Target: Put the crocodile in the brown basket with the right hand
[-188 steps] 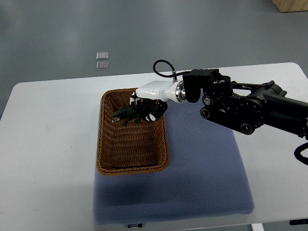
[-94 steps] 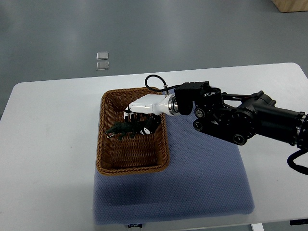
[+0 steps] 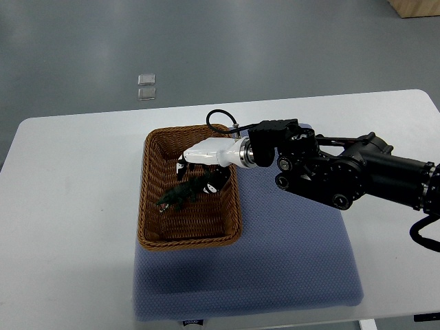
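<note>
The dark green toy crocodile (image 3: 176,195) is inside the brown wicker basket (image 3: 149,206), tilted with its head low toward the basket's left wall and its tail up at my right hand (image 3: 201,177). That hand, white-backed, hovers over the basket's upper right part, with its black arm (image 3: 344,172) coming in from the right. The crocodile's tail end touches the hand. The hand is opening to let the crocodile go. The left arm does not show.
The basket stands on the left part of a blue-grey mat (image 3: 289,261), which lies on a white table (image 3: 69,206). Two small clear squares (image 3: 146,86) lie on the grey floor beyond the table.
The hand has sunk slightly into the basket. The crocodile has dropped lower and swung from level to head-down toward the left wall.
</note>
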`<act>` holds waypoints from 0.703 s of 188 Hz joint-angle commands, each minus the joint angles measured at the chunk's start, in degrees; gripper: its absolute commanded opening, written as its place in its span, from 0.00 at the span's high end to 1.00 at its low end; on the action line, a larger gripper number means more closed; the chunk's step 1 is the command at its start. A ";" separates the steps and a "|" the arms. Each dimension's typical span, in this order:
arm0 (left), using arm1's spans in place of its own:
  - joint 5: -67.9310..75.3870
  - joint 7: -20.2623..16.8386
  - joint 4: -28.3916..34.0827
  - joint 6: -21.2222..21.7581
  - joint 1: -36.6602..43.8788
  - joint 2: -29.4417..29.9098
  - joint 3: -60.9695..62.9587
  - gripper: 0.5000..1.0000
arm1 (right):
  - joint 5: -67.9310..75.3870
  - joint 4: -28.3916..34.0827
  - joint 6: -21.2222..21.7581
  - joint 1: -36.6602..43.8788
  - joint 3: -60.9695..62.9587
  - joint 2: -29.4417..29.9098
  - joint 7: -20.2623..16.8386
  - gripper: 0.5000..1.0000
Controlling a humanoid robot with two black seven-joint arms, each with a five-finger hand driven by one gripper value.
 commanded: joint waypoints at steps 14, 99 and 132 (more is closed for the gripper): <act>0.00 -0.07 0.00 0.00 0.00 0.00 0.00 0.00 | 0.01 0.00 0.09 -0.22 0.00 0.00 0.00 0.45; 0.00 -0.07 0.00 0.00 0.00 0.00 0.00 0.00 | 3.61 0.44 0.27 2.50 6.06 -4.66 0.53 0.21; 0.00 0.02 0.00 0.00 0.00 0.00 0.00 0.00 | 12.66 -0.09 0.00 0.22 13.97 -6.94 0.53 0.19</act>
